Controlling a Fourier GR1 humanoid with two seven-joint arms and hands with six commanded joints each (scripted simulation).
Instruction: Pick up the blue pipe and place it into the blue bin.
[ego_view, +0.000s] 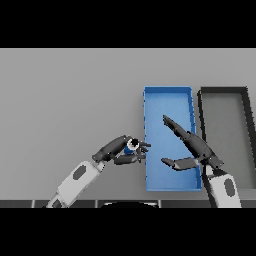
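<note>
Grey table (65, 100) carries a blue bin (167, 97) beside a dark bin (225, 92). From the head view, the left hand (120, 150) curls its fingers round the blue pipe (130, 148), just outside the blue bin's left wall. Best lift it clear over that wall before letting go. The right hand (192, 147) hovers above the bin, fingers straight and spread.

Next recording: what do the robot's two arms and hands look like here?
Both arms are white with a dark grey oval patch on the forearm. The left hand and right hand are dark grey to black, with slender fingers and a thumb. No cables or markings show.
</note>
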